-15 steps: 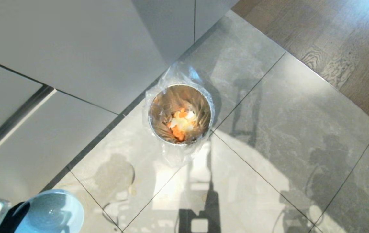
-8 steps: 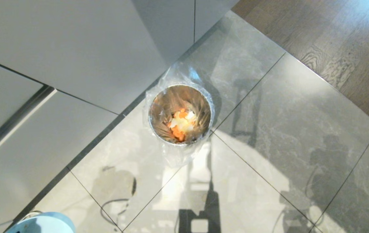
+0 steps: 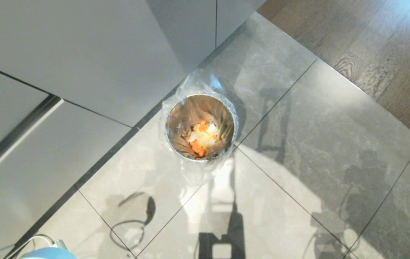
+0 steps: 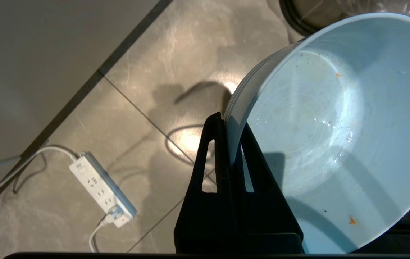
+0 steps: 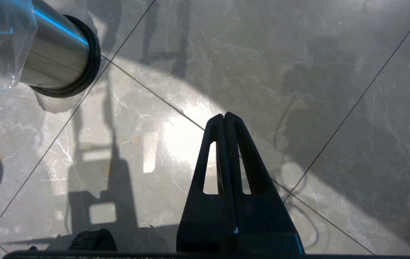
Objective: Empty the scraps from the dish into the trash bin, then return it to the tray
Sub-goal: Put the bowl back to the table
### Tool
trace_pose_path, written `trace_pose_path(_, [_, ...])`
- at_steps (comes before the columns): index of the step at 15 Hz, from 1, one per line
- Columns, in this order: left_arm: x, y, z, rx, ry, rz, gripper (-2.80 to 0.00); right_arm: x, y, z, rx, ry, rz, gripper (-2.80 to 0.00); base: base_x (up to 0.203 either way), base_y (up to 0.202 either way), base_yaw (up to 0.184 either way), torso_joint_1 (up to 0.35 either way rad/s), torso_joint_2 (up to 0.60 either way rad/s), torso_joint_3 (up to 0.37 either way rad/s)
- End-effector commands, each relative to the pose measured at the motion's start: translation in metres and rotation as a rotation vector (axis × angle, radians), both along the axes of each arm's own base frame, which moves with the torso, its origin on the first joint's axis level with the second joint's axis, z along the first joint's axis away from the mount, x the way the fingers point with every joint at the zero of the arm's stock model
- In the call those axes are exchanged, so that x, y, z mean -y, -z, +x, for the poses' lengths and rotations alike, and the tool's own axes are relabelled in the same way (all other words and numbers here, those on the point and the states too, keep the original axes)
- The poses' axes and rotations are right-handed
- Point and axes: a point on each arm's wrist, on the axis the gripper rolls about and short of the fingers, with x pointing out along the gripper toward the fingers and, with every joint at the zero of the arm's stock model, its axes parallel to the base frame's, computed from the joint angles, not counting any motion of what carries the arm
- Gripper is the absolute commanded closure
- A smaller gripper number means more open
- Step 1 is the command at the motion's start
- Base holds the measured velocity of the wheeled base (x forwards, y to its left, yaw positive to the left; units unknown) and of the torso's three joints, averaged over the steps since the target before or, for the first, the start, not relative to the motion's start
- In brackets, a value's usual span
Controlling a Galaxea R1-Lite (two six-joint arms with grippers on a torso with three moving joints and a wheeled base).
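Note:
The shiny metal trash bin [image 3: 200, 126], lined with a clear bag, stands on the floor tiles; its side and black base show in the right wrist view [image 5: 55, 61]. Orange and pale scraps [image 3: 201, 138] lie at its bottom. My left gripper [image 4: 231, 124] is shut on the rim of the dish [image 4: 334, 133], a pale bluish-white bowl with only a few orange specks inside. In the head view just a sliver of the dish [image 3: 48, 254] shows at the lower left edge. My right gripper [image 5: 224, 117] hangs shut and empty over bare tiles. The tray is out of view.
Grey cabinet fronts [image 3: 82, 54] run along the left, behind the bin. A white power strip [image 4: 102, 189] with its cable lies on the floor near the cabinet base. Wood flooring [image 3: 381, 46] begins at the upper right.
The dish in my left gripper has drawn back toward the lower left edge of the head view, from largely visible to a thin sliver. The bin and scraps have not moved.

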Motion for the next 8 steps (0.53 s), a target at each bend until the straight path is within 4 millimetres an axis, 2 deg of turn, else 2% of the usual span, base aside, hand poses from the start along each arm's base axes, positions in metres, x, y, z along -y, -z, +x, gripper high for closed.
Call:
trace_pose_path(1, [0.0000,0.0013,-0.0082,0.105,-0.001,0.008,0.00,0.0000,0.0000,0.0000,0.001,0.001,0.001,0.00,0.000,0.000,0.000,0.000,0.00,0.000])
trace_pose_path(4, [0.0001,0.0030,-0.0139,0.176,0.005,0.023,0.00,0.0000,0.0000,0.0000,0.001,0.000,0.001,0.00,0.000,0.000,0.000,0.000,0.00,0.000])
trace_pose_path(8, [0.0001,0.0030,-0.0139,0.176,0.005,0.024,0.00,0.0000,0.0000,0.0000,0.001,0.000,0.001,0.00,0.000,0.000,0.000,0.000,0.00,0.000])
